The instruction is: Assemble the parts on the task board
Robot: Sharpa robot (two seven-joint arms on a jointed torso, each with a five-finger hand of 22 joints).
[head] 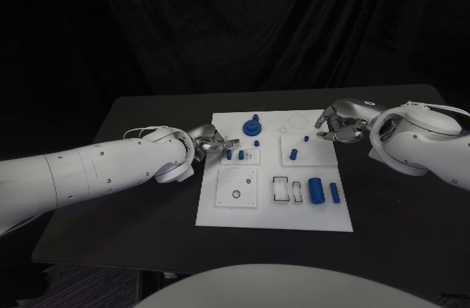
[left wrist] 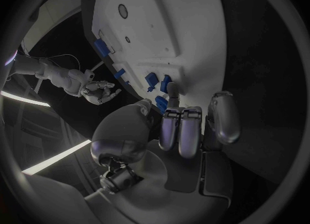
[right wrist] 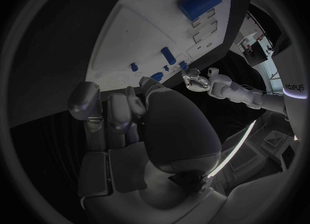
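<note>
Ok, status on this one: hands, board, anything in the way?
Left hand at the white task board left edge, beside small blue pegs. Right hand over the far right corner, holding nothing visible. Large blue cylinder lies untouched. Nothing blocking.

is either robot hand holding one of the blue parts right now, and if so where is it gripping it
Cannot be told. The left hand reaches to the task board's edge by small blue pegs; the right hand hovers with curled fingers. No part plainly shows in either.
</note>
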